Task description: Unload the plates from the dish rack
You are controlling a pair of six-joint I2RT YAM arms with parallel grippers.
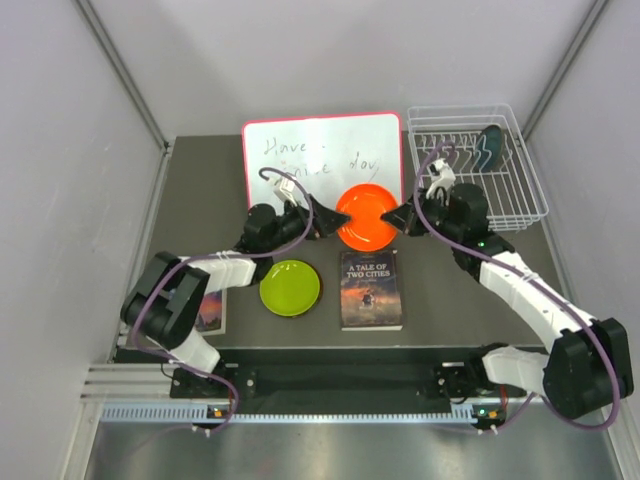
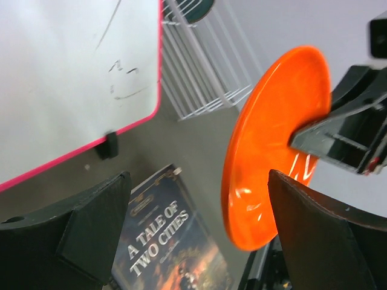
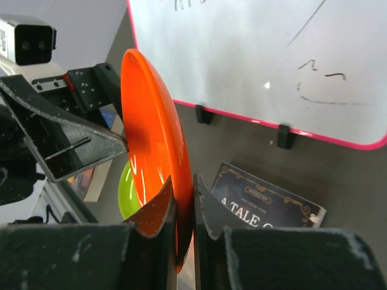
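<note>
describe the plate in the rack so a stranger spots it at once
Right of the red-framed whiteboard stands the white wire dish rack. In its far slots the teal plate stands on edge. It is the only plate there; the orange plate and lime green plate are outside.

Left black two-finger gripper (image 1: pixel 333 218): centre of frame, arm reaching right, jaws spread wide. Right black two-finger gripper (image 1: pixel 390 218): centre-right, arm reaching left, pinched onto the rim of the round orange plate (image 1: pixel 362 228).
</note>
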